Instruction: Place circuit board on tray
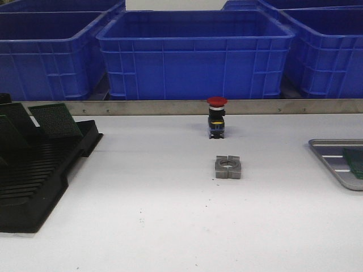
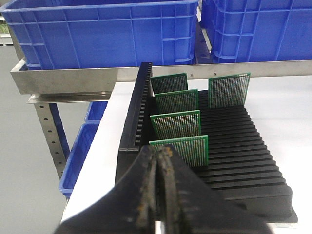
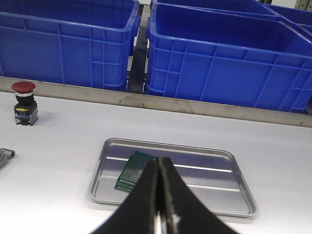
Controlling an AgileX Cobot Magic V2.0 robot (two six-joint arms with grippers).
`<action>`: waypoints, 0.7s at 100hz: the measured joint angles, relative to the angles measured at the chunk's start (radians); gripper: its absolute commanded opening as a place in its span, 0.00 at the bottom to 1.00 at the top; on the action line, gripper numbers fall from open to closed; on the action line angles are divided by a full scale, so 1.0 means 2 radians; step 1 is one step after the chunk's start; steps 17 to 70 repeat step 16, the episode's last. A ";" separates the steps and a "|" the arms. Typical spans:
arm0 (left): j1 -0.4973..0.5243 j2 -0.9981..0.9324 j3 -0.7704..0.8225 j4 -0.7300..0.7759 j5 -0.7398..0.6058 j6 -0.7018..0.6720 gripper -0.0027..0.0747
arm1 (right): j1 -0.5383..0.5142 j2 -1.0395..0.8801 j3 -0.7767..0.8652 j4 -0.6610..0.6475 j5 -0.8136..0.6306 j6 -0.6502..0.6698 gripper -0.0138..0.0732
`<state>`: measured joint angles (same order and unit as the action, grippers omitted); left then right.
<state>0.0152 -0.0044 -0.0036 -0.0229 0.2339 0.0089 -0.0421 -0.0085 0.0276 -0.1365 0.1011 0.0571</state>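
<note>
Several green circuit boards stand upright in the black slotted rack at the table's left, also seen in the front view. The grey metal tray lies at the right edge of the front view, with a green circuit board lying flat in it, seen in the front view too. My left gripper is shut and empty, just before the nearest racked board. My right gripper is shut and empty, above the tray's near side. Neither arm shows in the front view.
Big blue plastic bins line the back behind a metal rail. A red-capped push button and a grey metal block with a hole sit mid-table. The table's left edge drops off beside the rack.
</note>
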 measured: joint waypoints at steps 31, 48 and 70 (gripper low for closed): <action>0.000 0.000 0.000 0.000 0.000 0.000 0.01 | 0.000 0.000 0.000 0.000 0.000 0.000 0.09; 0.000 0.000 0.000 0.000 0.000 0.000 0.01 | 0.000 0.000 0.000 0.000 0.000 0.000 0.09; 0.000 0.000 0.000 0.000 0.000 0.000 0.01 | 0.000 0.000 0.000 0.000 0.000 0.000 0.09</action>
